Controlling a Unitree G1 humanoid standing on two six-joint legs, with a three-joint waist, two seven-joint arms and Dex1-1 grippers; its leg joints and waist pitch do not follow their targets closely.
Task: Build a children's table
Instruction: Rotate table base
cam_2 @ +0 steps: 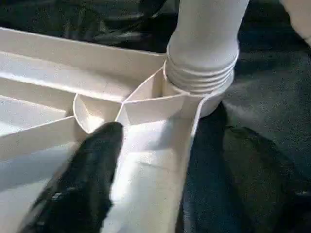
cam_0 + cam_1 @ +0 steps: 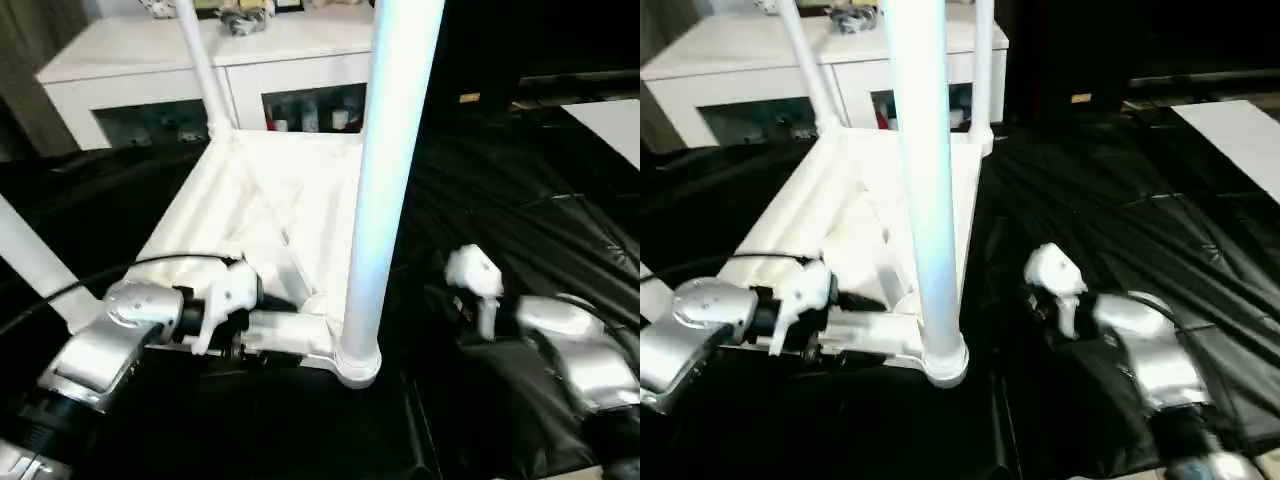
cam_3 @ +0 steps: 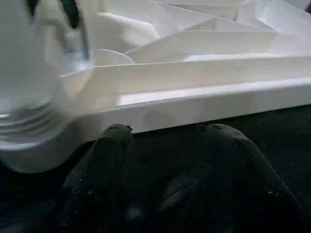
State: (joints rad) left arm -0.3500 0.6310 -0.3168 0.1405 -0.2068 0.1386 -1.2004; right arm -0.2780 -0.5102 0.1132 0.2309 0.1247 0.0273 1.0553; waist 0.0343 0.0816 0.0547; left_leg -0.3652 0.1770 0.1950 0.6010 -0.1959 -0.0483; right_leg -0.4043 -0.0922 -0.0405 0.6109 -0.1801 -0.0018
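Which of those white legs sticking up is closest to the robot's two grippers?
The near-corner leg, the big one standing between the left gripper and right gripper; the others rise at farther corners of the table.

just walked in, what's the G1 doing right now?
It is building the children's table, which lies upside down on a black sheet, ribbed underside up, in front of a white cabinet. At least three legs stand in their corner sockets. The left gripper has one finger inside the rim at the near corner, beside the near leg, whose threads show above the socket. The right gripper is open, off the table's edge, holding nothing.
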